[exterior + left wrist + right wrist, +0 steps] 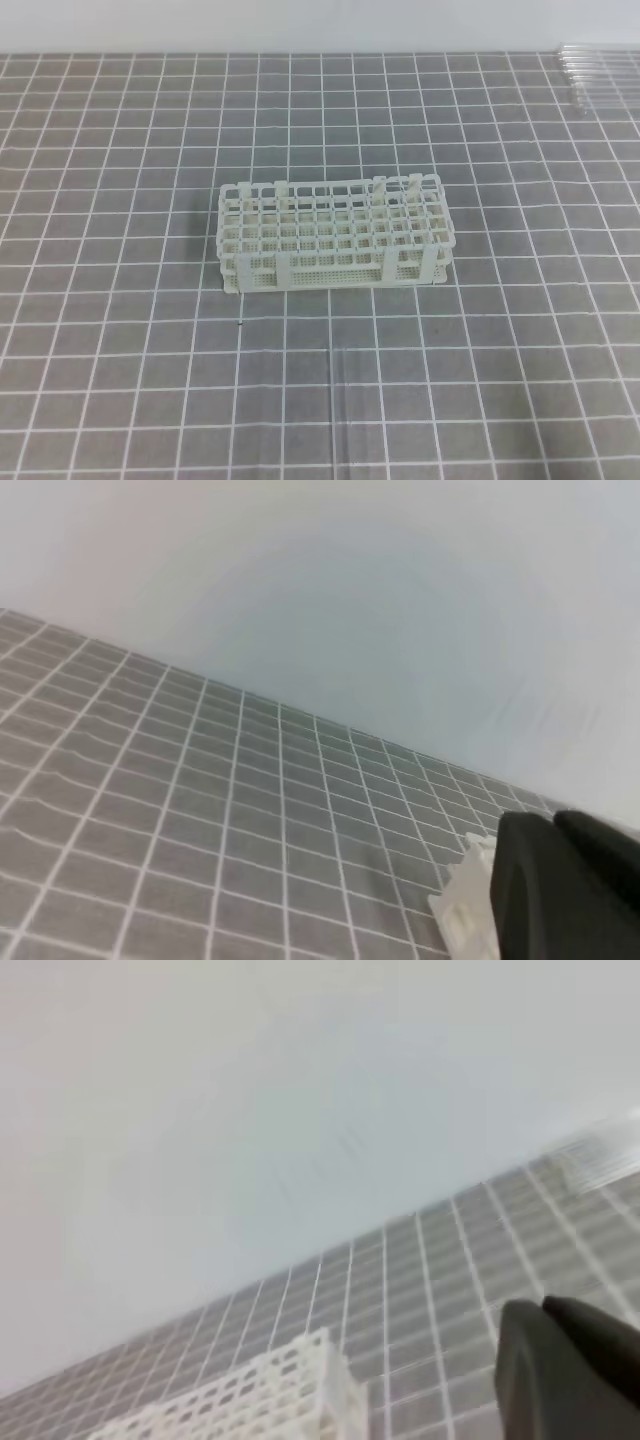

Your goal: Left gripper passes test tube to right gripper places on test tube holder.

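Observation:
The white test tube holder [330, 235] stands in the middle of the grey gridded mat with all its holes empty. Several clear test tubes [600, 72] lie side by side at the far right edge of the mat, and they show as a blur [600, 1155] in the right wrist view. Neither arm appears in the exterior high view. The left gripper [548, 825] shows as black fingers pressed together with nothing between them, and a corner of the holder [465, 895] lies just beyond. The right gripper [545, 1308] is also shut and empty, above the mat to the right of the holder [270, 1395].
A grey mat with a white grid [120, 380] covers the table. A plain pale wall [300, 25] rises behind the mat's far edge.

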